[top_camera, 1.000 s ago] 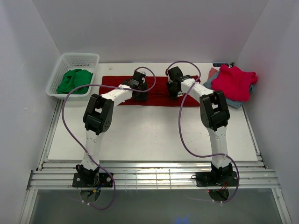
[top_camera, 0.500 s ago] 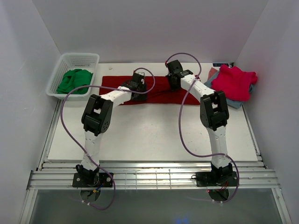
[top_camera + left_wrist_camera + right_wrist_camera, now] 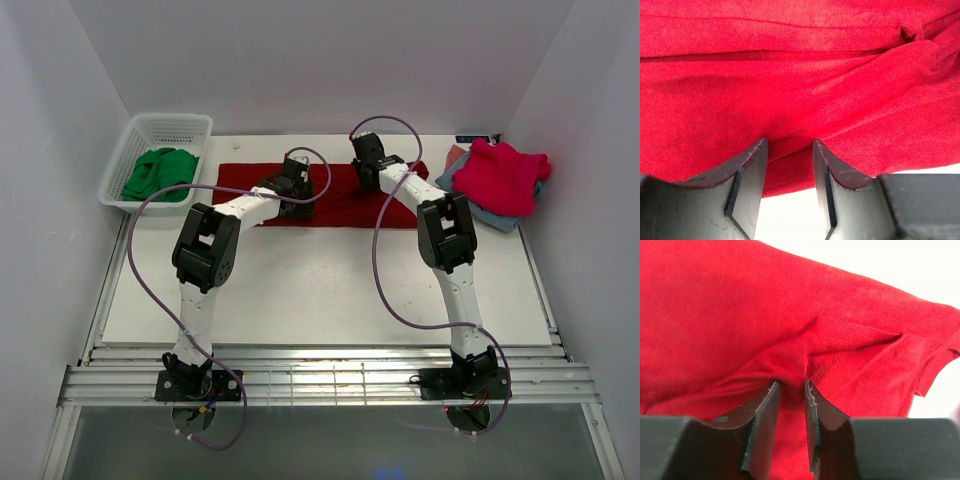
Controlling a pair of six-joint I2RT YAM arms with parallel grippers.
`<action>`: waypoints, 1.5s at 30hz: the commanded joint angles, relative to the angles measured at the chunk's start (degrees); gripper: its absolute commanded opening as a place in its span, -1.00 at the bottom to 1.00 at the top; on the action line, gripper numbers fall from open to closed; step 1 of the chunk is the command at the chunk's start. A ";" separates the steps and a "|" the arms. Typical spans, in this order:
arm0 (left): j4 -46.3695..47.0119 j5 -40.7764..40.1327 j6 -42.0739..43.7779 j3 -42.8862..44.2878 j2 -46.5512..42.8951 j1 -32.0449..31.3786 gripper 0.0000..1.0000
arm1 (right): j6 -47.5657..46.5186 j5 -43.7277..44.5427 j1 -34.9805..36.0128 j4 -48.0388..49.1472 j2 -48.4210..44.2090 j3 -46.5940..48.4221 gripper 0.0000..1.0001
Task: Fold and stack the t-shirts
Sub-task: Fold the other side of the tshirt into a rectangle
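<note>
Dark red t-shirt (image 3: 340, 195) is lying spread along the table's (image 3: 300, 290) far edge. Left gripper (image 3: 790, 150) is part open over its near hem, while right gripper (image 3: 791, 385) is at a bunched ridge of it, jaws narrow

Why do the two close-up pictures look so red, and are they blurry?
Both wrist views sit almost against the dark red shirt, so cloth fills them; the weave looks soft, while the table beyond is glared to blank white. In the top view the light is even, with faint shadows under the arms.
</note>
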 commanded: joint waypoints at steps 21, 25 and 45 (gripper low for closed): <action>-5.05 0.08 -0.77 -2.14 -5.96 -4.21 0.00 | 8.14 5.59 -0.03 11.21 -19.18 -11.61 -0.29; -5.93 -0.88 -1.29 -2.65 -8.60 -7.11 0.11 | 10.34 -0.48 -0.03 6.52 -22.32 -17.82 -0.34; -6.55 -9.68 0.11 -13.20 -12.91 -9.58 0.11 | 16.67 -4.01 -0.03 6.26 -23.83 -39.72 -0.84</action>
